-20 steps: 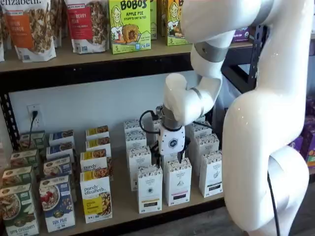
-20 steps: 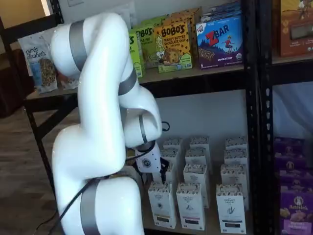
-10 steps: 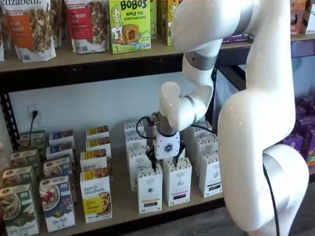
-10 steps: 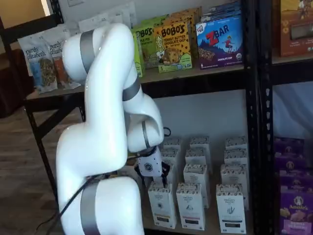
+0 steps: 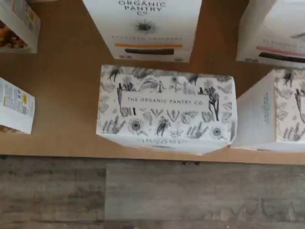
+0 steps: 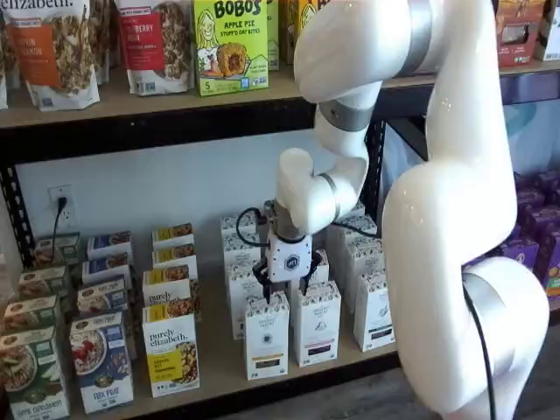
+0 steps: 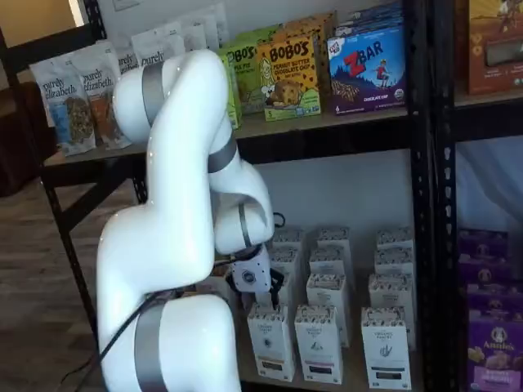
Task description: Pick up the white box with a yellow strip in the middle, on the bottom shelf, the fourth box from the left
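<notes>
The tall white carton with a floral grey top and short yellow strip (image 6: 266,337) is standing upright at the near edge of the long pale wooden bottom shelf (image 6: 219,360), heading its row so it can be taken from above. The white gripper with black fingers (image 6: 283,291) is hanging just above it, fingers spread, probably straddling its top (image 5: 166,108), though that is hard to confirm.

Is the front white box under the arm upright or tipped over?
Upright. In a shelf view the white box stands on its base on the bottom shelf, patterned top band uppermost; the wrist view shows its flat patterned top squarely.
</notes>
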Robot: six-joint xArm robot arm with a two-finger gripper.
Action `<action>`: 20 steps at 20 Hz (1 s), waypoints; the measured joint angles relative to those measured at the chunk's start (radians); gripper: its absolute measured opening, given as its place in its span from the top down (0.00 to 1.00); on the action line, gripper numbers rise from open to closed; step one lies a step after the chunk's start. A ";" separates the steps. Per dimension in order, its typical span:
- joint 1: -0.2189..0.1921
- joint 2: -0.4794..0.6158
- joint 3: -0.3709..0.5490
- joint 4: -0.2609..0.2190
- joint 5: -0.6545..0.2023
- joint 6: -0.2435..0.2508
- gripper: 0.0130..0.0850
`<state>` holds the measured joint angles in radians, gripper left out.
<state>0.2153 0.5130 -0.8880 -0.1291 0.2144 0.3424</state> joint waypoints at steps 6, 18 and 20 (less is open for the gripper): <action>0.006 0.054 -0.068 0.002 0.016 0.004 0.00; 0.016 0.135 -0.162 0.001 0.017 0.015 0.00; 0.017 0.148 -0.180 -0.024 0.022 0.039 0.00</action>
<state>0.2321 0.6615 -1.0677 -0.1528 0.2364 0.3818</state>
